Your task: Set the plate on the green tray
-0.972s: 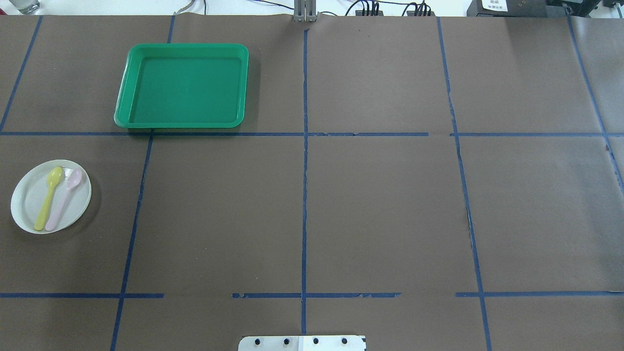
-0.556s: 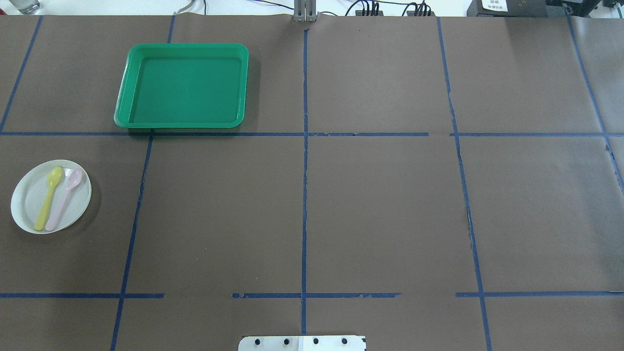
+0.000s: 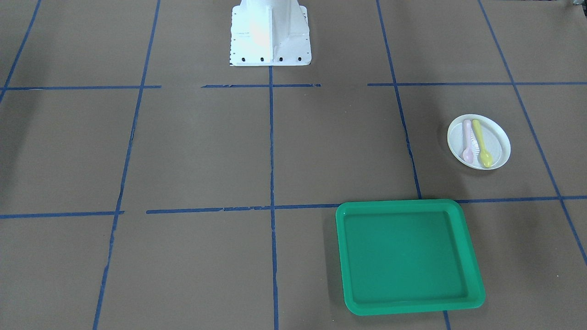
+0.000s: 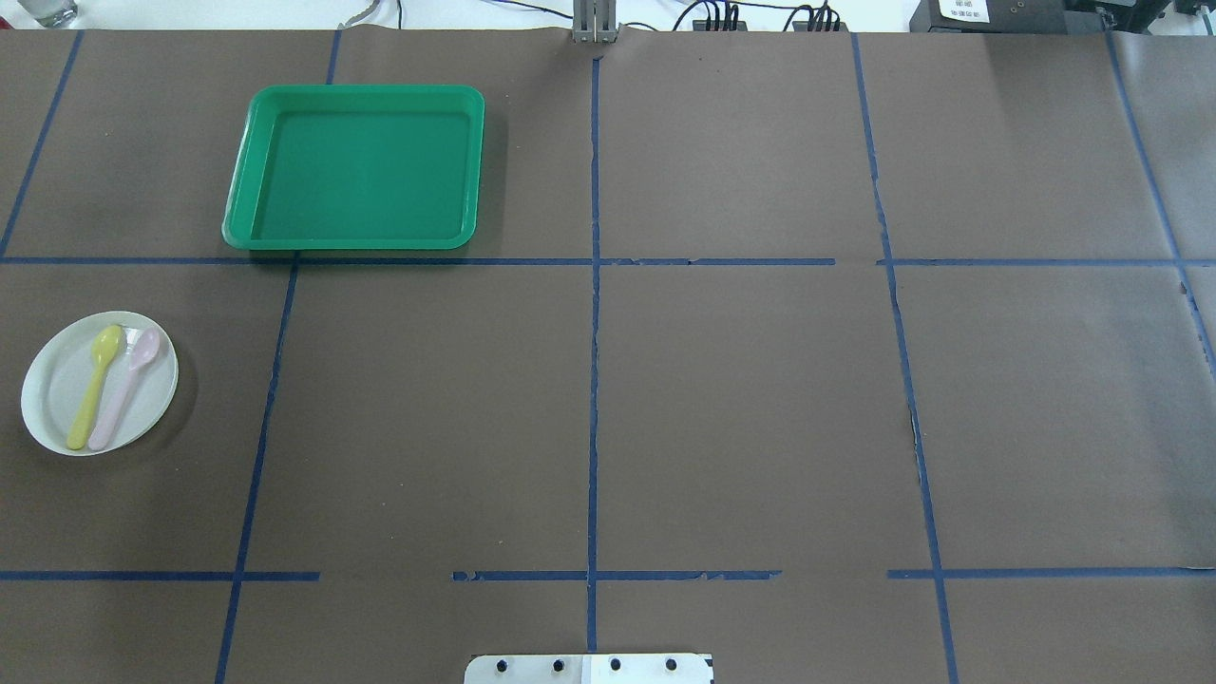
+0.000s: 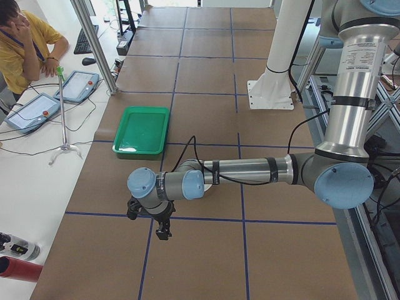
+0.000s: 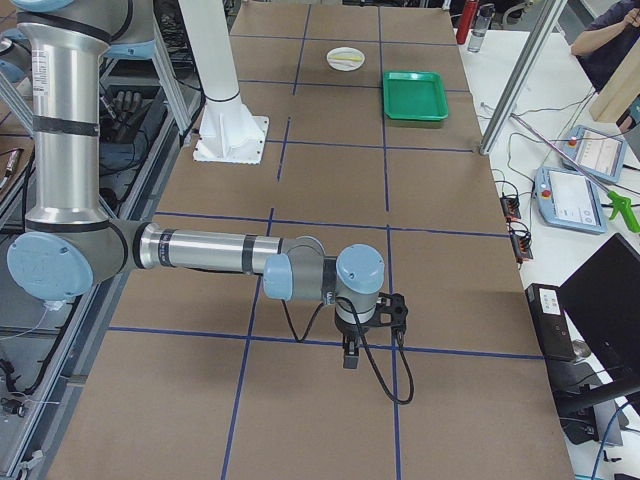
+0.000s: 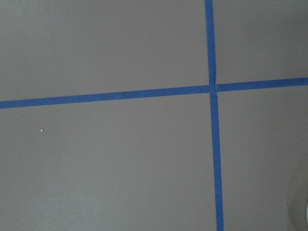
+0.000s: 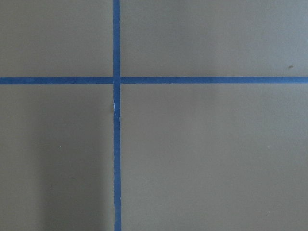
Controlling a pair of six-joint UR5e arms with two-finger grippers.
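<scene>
Table (image 4: 741, 399) and plate (image 4: 52, 389) show overhead; left arm (image 5: 244, 170), right arm (image 6: 200, 250) only side-on.

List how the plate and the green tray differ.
The plate is round and whitish; the green tray is rectangular with rounded corners. The plate is much smaller than the green tray. The plate carries a yellow spoon and a pink spoon; the green tray holds nothing. Both lie flat on the table, apart.

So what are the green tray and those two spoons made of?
The green tray is probably plastic: one bright even colour, a rounded moulded rim, a faint shine. The yellow spoon and pink spoon look like plastic too, with smooth pastel colours, but they are too small to be sure.
</scene>
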